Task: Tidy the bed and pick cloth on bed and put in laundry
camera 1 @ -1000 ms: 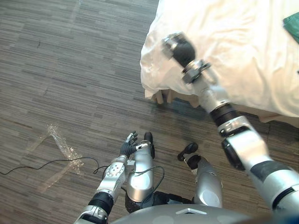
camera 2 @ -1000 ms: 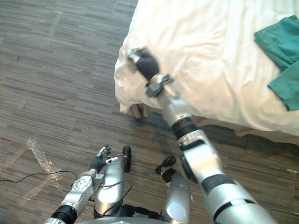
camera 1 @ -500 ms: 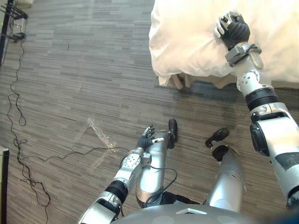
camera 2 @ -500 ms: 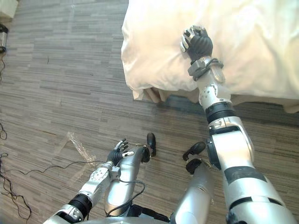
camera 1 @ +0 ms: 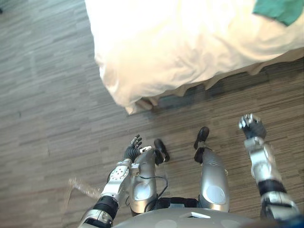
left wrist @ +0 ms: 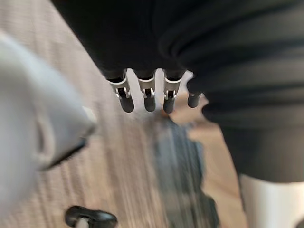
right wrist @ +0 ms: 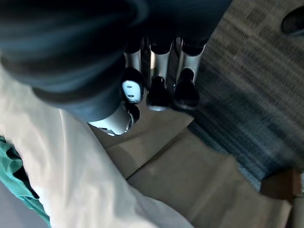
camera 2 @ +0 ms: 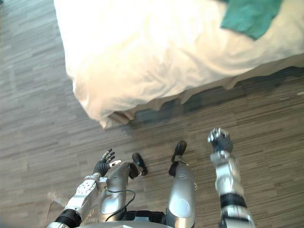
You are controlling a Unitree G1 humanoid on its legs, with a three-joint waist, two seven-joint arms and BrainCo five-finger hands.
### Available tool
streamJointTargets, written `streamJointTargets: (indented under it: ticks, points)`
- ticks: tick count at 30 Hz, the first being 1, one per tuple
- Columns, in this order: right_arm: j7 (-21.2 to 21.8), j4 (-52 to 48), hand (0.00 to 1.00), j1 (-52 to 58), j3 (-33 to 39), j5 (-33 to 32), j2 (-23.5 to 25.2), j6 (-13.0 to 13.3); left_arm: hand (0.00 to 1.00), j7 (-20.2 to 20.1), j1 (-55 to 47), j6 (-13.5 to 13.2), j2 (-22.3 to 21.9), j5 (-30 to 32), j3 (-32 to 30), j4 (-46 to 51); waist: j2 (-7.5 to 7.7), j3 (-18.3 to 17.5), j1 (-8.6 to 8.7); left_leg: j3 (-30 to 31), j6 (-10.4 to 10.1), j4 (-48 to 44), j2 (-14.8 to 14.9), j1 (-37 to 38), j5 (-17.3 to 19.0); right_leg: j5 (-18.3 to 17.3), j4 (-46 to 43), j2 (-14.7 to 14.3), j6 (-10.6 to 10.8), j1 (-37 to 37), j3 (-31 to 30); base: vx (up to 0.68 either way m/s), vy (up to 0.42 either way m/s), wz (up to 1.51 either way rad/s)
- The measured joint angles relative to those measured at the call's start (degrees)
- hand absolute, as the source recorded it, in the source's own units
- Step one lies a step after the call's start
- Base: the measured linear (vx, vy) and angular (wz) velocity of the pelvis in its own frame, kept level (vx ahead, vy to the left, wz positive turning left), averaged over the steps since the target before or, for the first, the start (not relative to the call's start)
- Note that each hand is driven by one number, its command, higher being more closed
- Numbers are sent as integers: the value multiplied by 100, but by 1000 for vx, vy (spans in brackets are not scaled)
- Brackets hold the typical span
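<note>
**A:** Where is the cloth you are after?

**B:** Look at the upper right of the frame. The green cloth point(camera 2: 249, 16) lies crumpled on the white bed point(camera 1: 180, 47), cut off by the top border. Neither of your hands touches it.

**A:** What is your right hand doing?

**B:** Your right hand point(camera 1: 252, 127) is at the lower right, over the wood-grain floor point(camera 1: 47, 95). It is well apart from the bed and the cloth. Its fingers are curled in and hold nothing.

**A:** And the left hand?

**B:** Your left hand point(camera 1: 131, 151) sits low, left of centre, above the floor. Its fingers are spread loose and it is empty.

**A:** How does the bed look to you?

**B:** The sheet is rumpled, and its corner droops over the edge left of centre
</note>
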State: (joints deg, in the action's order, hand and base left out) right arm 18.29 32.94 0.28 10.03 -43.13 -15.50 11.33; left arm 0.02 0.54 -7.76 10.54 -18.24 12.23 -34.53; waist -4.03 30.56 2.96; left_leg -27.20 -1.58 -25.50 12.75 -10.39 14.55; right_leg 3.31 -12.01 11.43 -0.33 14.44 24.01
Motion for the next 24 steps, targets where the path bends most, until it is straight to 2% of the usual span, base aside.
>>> streamJointTargets:
  ticks: [1, 3, 4, 6, 7, 10, 13, 15, 18, 20, 21, 22, 23, 24]
  points:
    - [7, 4, 0, 124, -50, 163, 71, 31, 0, 0, 0, 6, -7, 86, -1, -3, 45, -20, 19, -17, -35, 67, -3, 102, -21, -20, 0, -26, 8, -47, -27, 200, -60, -17]
    - [2, 191, 0, 480, -324, 650, 298, 122, 0, 8, -18, 121, -8, 370, -3, -80, 233, -229, 85, -73, -153, 436, -97, 463, -149, -120, 22, -113, 51, -203, -119, 167, -56, -19]
    - [-7, 285, 0, 541, -357, 735, 355, 141, 0, 12, -17, 145, -9, 443, -3, -119, 265, -296, 92, -87, -172, 526, -105, 555, -171, -125, 52, -135, 56, -258, -131, 145, -53, -16]
    - [-90, 677, 0, 715, -371, 1104, 509, 166, 0, 16, -11, 268, -43, 570, -18, -415, 339, -601, 100, -159, -234, 829, -137, 864, -270, -125, 271, -225, 59, -511, -147, 126, -44, -12]
    - [-157, 1006, 0, 806, -371, 1390, 576, 175, 0, 7, -14, 371, -87, 597, -58, -751, 372, -871, 97, -216, -275, 1040, -168, 1061, -335, -108, 446, -290, 83, -677, -180, 134, -41, -15]
    - [-272, 1698, 0, 974, -291, 2004, 673, 243, 0, 10, -35, 701, -203, 590, -249, -1491, 365, -1334, 102, -346, -367, 1504, -234, 1580, -456, 9, 933, -448, 149, -1151, -276, 107, -15, -18]
    - [-287, 2143, 0, 1076, 17, 2207, 850, 282, 0, 42, -93, 851, -271, 698, -415, -1949, 347, -1632, 124, -453, -396, 1770, -304, 1826, -523, 276, 1518, -567, 189, -1481, -346, 29, 11, -21]
    - [-303, 2320, 0, 1091, 81, 2230, 897, 278, 0, 51, -159, 884, -321, 847, -577, -2157, 343, -1662, 100, -646, -398, 1852, -327, 1994, -523, 421, 1757, -629, 182, -1629, -548, -43, 33, -45]
    - [-427, 2349, 0, 1149, 288, 2554, 1005, 280, 0, 8, -249, 883, -368, 984, -766, -2363, 356, -1721, 95, -665, -419, 1831, -365, 2145, -507, 430, 1787, -653, 191, -1632, -797, -76, 42, -45]
    - [-486, 2444, 0, 1124, 304, 2657, 1025, 281, 0, -35, -279, 843, -378, 1050, -1013, -2364, 425, -1760, 50, -287, -386, 1623, -392, 2145, -486, 448, 1787, -669, 216, -1617, -1125, -52, -7, -79]
    - [-494, 2445, 0, 1091, 302, 2663, 1005, 285, 0, -119, -364, 740, -405, 1051, -1238, -2351, 467, -1774, 14, 398, -244, 1287, -437, 2107, -356, 472, 1787, -715, 224, -1605, -1589, -54, -32, -102]
    - [-492, 2443, 0, 1066, 298, 2663, 971, 286, 0, -144, -406, 674, -438, 1052, -1323, -2330, 468, -1774, -37, 739, -139, 1138, -469, 2089, -226, 496, 1789, -736, 250, -1578, -1834, -106, 11, -164]
    - [-487, 2450, 0, 1029, 277, 2670, 852, 302, 0, -150, -471, 601, -508, 1044, -1438, -2292, 372, -1831, -125, 1495, -90, 1028, -588, 2048, 108, 532, 1791, -886, 295, -1457, -2330, -125, 62, -150]
    - [-474, 2473, 0, 997, 252, 2686, 807, 320, 0, -149, -507, 580, -532, 1041, -1449, -2291, 285, -1881, -132, 1814, -61, 1087, -647, 2033, 289, 534, 1790, -1009, 311, -1357, -2574, -198, 103, -208]
